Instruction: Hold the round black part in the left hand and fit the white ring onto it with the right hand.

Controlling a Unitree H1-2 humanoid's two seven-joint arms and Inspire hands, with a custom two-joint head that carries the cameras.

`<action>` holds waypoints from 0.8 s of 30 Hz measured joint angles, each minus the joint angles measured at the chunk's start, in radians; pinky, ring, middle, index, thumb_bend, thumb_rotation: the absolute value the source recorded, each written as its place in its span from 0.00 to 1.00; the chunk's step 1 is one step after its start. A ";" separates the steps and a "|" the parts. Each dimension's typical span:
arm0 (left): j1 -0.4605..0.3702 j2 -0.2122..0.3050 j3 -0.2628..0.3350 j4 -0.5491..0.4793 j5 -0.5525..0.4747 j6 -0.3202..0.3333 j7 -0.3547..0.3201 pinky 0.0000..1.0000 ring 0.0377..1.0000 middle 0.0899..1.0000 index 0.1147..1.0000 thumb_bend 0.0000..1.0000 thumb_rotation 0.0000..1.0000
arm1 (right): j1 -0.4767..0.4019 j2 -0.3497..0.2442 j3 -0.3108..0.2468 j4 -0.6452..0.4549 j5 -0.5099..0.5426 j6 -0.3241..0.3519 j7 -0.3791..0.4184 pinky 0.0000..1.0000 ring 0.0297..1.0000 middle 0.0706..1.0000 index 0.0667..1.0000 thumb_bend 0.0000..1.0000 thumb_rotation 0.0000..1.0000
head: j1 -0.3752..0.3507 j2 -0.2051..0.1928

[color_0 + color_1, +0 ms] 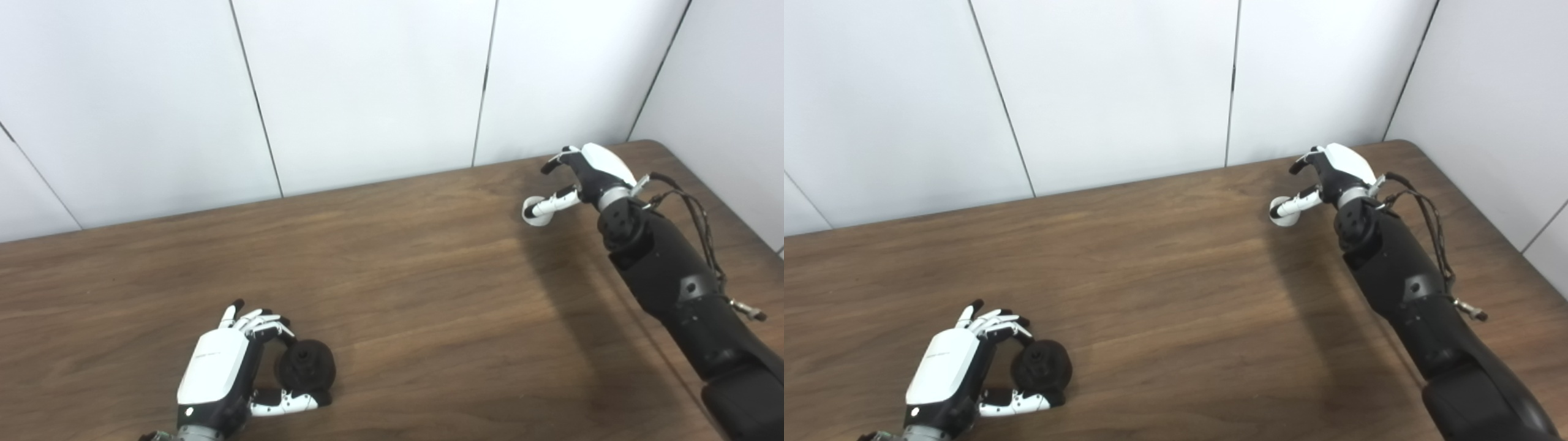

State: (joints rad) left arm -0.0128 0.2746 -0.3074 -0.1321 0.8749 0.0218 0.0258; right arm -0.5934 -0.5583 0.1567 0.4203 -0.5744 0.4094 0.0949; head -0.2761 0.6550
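Left hand point(229, 373) at 7 o'clock, fingers curled around round black part point(306, 366) resting on desk point(416, 294). Right hand point(585, 174) at 2 o'clock, fingers open, thumb over white ring point(534, 211). Only black part apparently grasped; bringing together and fitting still ahead.

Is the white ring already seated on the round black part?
No, the white ring is at the right robot hand at the table's far right, far from the round black part in the left robot hand.
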 measured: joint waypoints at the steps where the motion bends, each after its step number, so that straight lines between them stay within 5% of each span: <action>1: 0.000 0.000 0.000 0.000 0.000 0.001 0.000 1.00 0.85 0.73 0.42 0.52 0.05 | 0.000 0.000 0.006 0.001 -0.002 0.000 0.004 0.99 1.00 0.95 0.68 0.86 0.26 | 0.003 0.000; 24: -0.001 -0.002 0.000 0.000 0.002 0.003 0.001 1.00 0.85 0.72 0.42 0.52 0.05 | 0.003 -0.006 0.032 0.013 -0.003 0.010 0.027 0.94 1.00 0.92 0.63 0.85 0.21 | -0.011 0.006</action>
State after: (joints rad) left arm -0.0134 0.2723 -0.3071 -0.1320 0.8766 0.0248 0.0268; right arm -0.5903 -0.5640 0.1888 0.4333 -0.5772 0.4195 0.1217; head -0.2869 0.6611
